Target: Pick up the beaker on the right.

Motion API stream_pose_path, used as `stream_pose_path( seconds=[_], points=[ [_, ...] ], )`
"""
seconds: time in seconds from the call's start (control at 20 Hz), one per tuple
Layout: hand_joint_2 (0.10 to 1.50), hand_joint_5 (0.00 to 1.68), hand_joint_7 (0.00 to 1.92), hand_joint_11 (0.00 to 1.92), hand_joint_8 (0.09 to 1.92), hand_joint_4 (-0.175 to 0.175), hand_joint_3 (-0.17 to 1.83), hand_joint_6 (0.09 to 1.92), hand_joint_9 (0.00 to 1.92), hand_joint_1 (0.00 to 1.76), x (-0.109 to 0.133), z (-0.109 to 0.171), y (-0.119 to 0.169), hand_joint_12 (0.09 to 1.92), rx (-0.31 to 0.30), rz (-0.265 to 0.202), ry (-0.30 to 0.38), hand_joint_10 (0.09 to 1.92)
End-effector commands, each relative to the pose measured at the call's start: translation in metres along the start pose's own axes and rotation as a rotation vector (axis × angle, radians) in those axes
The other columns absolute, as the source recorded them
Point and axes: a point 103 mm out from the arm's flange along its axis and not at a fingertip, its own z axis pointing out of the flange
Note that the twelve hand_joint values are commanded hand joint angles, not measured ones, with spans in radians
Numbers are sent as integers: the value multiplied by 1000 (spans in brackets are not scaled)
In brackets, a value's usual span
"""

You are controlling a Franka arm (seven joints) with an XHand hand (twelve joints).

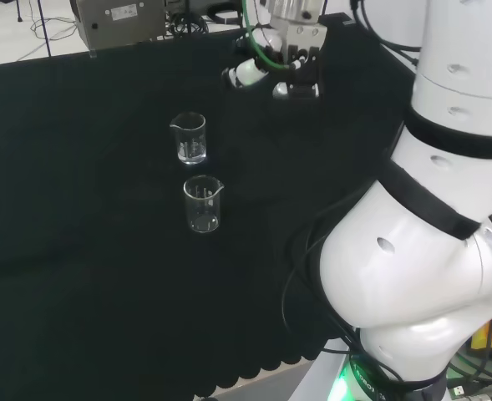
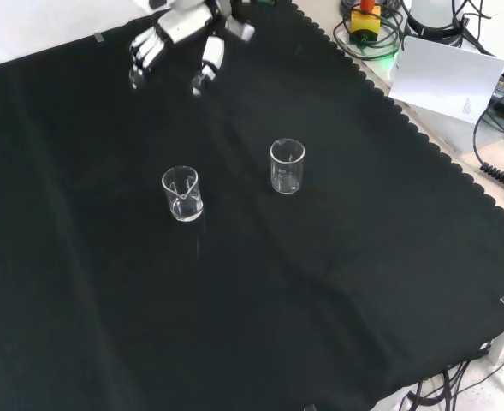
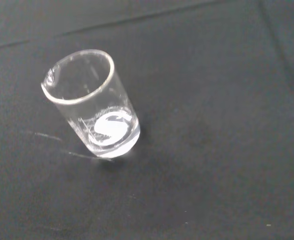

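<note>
The bench (image 2: pixel 337 291) is covered edge to edge with black cloth, its scalloped hem showing along the right side of the front view. The white arm (image 1: pixel 429 217) fills the right of the head view with its big rounded links. The robot hand (image 2: pixel 179 43) hangs above the cloth at the top left of the front view, fingers relaxed and spread downward, holding nothing and well apart from the glassware; in the head view it sits at the top centre (image 1: pixel 291 71).

Two clear beakers stand upright on the cloth, near each other but not touching. In the front view the right beaker (image 2: pixel 287 166) stands a little higher in the picture than the left beaker (image 2: pixel 181 194), whose spout shows at its rim. In the head view the right beaker (image 1: pixel 202 205) is the nearer one, with the left beaker (image 1: pixel 190 138) behind it.

The wrist view looks down on one beaker (image 3: pixel 93 106), its rim and round base plain, though I cannot tell which of the two it is.
</note>
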Motion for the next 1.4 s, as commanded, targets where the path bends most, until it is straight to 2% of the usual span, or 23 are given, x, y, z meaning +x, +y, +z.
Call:
stream_pose_path(
  seconds=[0.05, 0.15, 0.3, 0.45, 0.65, 0.85, 0.95, 1.05, 1.15, 1.4],
  points=[
    [762, 327, 159, 0, 697, -35, 493, 87, 312, 705, 1, 40, 49, 1395, -20, -97, 86, 699],
    [723, 334, 155, 1, 698, -33, 528, 87, 312, 749, -1, 47, 53, 1414, -4, -109, 107, 702],
    [660, 340, 153, 10, 694, -32, 574, 87, 314, 808, 0, 58, 57, 1422, -15, -148, 139, 702],
    [601, 340, 147, 19, 687, -32, 625, 87, 315, 843, 2, 70, 61, 1422, 40, -186, 139, 700],
    [563, 313, 113, 12, 670, -33, 659, 87, 294, 844, 0, 83, 66, 1423, 53, -208, 186, 692],
    [536, 337, 157, 63, 684, -32, 665, 87, 360, 840, -1, 98, 71, 1430, 98, -231, 228, 710],
    [529, 343, 167, 78, 685, -31, 671, 87, 376, 839, -1, 105, 74, 1424, 102, -242, 243, 706],
    [522, 345, 167, 80, 684, -30, 671, 87, 368, 836, -1, 110, 75, 1421, 75, -270, 274, 698],
    [513, 351, 166, 78, 682, -27, 668, 87, 353, 832, 2, 115, 77, 1420, 79, -297, 306, 689],
    [501, 361, 180, 73, 683, -26, 664, 87, 363, 836, 6, 125, 81, 1421, 91, -337, 326, 686]
  ],
)
